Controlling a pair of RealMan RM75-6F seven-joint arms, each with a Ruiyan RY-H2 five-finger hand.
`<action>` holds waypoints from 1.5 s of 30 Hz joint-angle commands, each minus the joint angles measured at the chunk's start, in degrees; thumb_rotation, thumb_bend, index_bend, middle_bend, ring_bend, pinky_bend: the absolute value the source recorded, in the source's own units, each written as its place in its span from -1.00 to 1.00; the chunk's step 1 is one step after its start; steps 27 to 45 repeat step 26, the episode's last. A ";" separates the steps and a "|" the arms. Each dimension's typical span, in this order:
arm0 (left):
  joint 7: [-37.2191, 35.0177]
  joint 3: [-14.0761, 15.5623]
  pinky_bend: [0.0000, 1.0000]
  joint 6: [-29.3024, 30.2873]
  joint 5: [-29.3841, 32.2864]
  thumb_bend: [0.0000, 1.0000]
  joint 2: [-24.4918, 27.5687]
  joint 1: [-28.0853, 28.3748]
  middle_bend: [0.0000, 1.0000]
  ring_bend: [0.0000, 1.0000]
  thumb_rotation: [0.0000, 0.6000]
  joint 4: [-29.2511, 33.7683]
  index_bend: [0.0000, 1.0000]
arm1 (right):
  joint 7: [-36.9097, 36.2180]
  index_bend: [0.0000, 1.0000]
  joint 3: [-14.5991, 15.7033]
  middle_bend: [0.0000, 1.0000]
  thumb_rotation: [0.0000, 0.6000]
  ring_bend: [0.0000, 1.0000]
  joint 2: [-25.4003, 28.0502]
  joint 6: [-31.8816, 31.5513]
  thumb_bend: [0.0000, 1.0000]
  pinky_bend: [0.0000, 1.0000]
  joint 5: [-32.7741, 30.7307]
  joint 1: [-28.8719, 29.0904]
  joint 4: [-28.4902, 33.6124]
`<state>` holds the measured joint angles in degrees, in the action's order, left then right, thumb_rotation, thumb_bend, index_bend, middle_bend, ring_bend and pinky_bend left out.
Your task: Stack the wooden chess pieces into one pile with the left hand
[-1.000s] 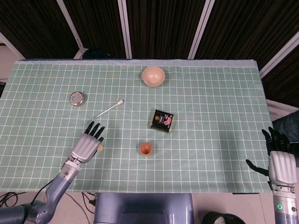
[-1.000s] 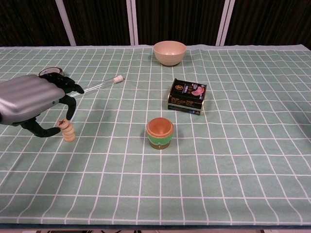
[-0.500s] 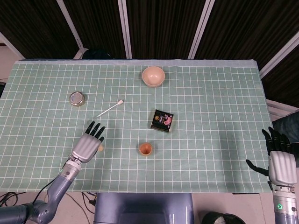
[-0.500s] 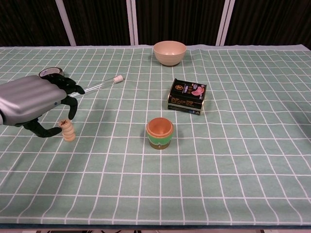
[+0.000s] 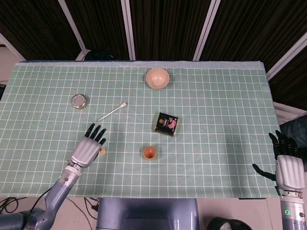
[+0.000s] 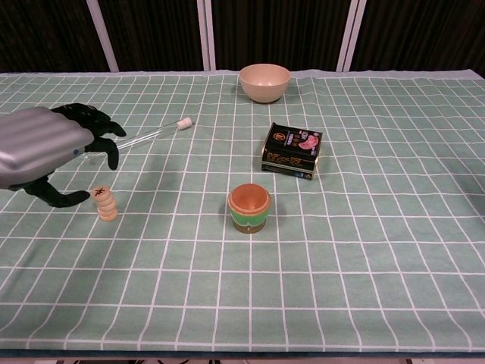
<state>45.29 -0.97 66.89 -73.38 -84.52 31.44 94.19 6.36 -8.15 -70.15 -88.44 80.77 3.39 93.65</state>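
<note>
Your left hand (image 6: 45,148) hovers released, fingers spread, just beside the stacked chess pieces (image 6: 104,203); your right hand (image 5: 287,165) rests open, well apart.

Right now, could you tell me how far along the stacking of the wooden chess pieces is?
Done, it seems: the round wooden chess pieces stand in one small upright pile on the green checked cloth. The left hand holds nothing, its fingers spread beside the pile without touching it. No loose pieces show, so only withdrawing the arm appears left.
</note>
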 commanded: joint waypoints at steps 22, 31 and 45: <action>-33.05 2.15 -1.00 22.06 -7.28 -0.39 15.26 -18.24 -0.97 -1.00 1.00 -1.39 -0.88 | 0.31 -0.82 2.71 -0.97 1.00 -0.98 0.32 -1.18 -0.53 -1.00 7.94 0.84 -3.27; -35.59 1.17 -1.00 22.90 -7.22 -0.39 15.68 -19.32 -0.97 -1.00 1.00 -2.91 -0.89 | 0.39 -0.82 3.02 -0.97 1.00 -0.98 0.21 -1.14 -0.53 -1.00 8.47 0.93 -3.82; -35.59 1.17 -1.00 22.90 -7.22 -0.39 15.68 -19.32 -0.97 -1.00 1.00 -2.91 -0.89 | 0.39 -0.82 3.02 -0.97 1.00 -0.98 0.21 -1.14 -0.53 -1.00 8.47 0.93 -3.82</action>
